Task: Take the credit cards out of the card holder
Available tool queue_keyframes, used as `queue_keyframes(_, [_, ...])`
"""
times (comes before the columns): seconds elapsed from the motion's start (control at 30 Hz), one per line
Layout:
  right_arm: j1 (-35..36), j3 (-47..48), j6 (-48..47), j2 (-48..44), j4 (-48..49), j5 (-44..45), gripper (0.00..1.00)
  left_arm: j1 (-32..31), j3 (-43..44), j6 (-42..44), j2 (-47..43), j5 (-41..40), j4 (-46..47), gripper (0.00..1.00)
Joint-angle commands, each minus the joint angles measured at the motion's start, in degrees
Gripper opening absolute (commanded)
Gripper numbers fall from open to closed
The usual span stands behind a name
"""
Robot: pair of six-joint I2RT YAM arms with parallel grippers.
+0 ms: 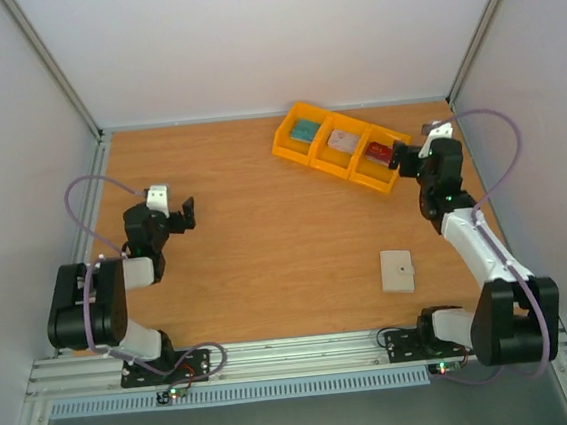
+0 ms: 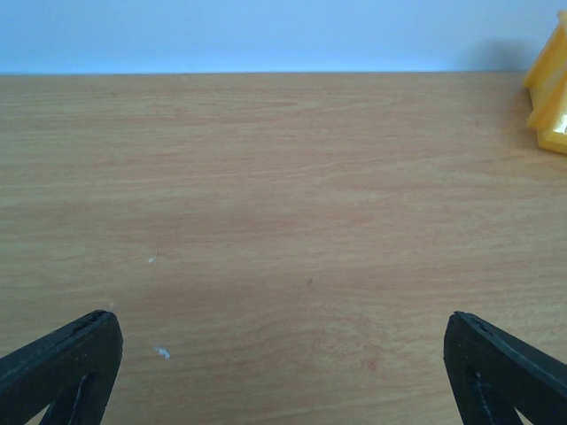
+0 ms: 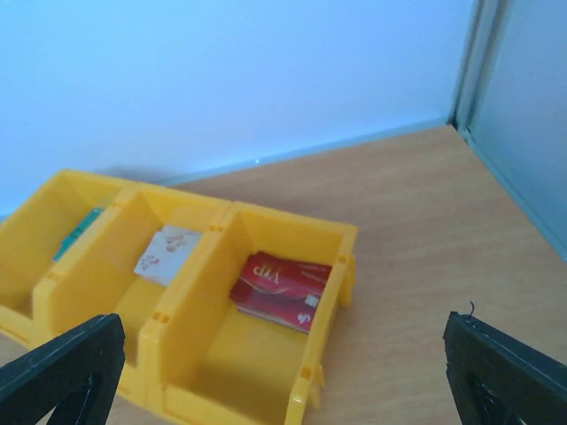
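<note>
Seeing card holder (image 1: 397, 271) lying closed at near right of table (image 1: 267, 254), well apart from other cards (image 3: 282, 288) sitting in three compartments of yellow bin (image 3: 292, 219) at far right. Holding left gripper (image 2: 279, 329) and right gripper (image 3: 282, 329) spread wide, grasping nothing.

The tabletop (image 1: 266, 234) is warm orange-brown wood grain with fine darker streaks and a few small white flecks. The tray (image 1: 332, 172) is bright yellow. In it lie a teal card (image 1: 304, 130), a pale card (image 1: 343, 141) with reddish print, and a red card (image 3: 282, 288) with white lettering. The card holder (image 1: 398, 271) is plain cream-white. The left tool (image 2: 282, 323) and right tool (image 3: 283, 323) are matt black. The arms (image 1: 91, 301) mix black housings with white links, and their cables (image 1: 77, 202) are lilac. The walls (image 1: 246, 35) are plain white, bluish in the wrist views. The rail (image 1: 307, 349) is silver-grey and ribbed.
</note>
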Motion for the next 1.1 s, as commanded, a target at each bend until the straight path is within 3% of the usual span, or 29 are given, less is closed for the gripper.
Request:
queue_keyframes(0.0, [0.2,9.4,10.4,-2.8,-35.7,3.7,0.98,0.3,11.3,0.5,-9.0,-0.3,-20.4,0.99])
queue_keyframes(0.2, [0.2,18.2,19.5,1.7,-67.1,7.7,0.99,0.3,29.6,6.5,-14.1,0.2,-56.1,0.99])
queue_keyframes(0.43, [0.2,16.5,28.4,8.0,-83.5,2.2,0.98,0.3,41.2,10.1,-17.7,7.5,-80.6,0.99])
queue_keyframes(0.5, [1.7,15.8,29.1,9.3,-85.2,1.0,0.99,0.3,41.9,11.3,-18.7,9.8,-83.2,0.99])
queue_keyframes(0.63, [12.8,17.6,31.6,10.0,-87.2,7.3,0.98,0.3,41.3,12.7,-19.9,12.7,-84.3,0.99])
queue_keyframes(0.97, [15.4,11.8,33.2,16.0,-81.1,1.7,0.99,0.3,41.6,12.0,-19.4,18.3,-85.8,0.99])
queue_keyframes(1.07, [19.9,11.4,34.0,16.4,-79.2,1.4,0.99,0.3,41.0,12.3,-19.3,20.0,-85.3,0.99])
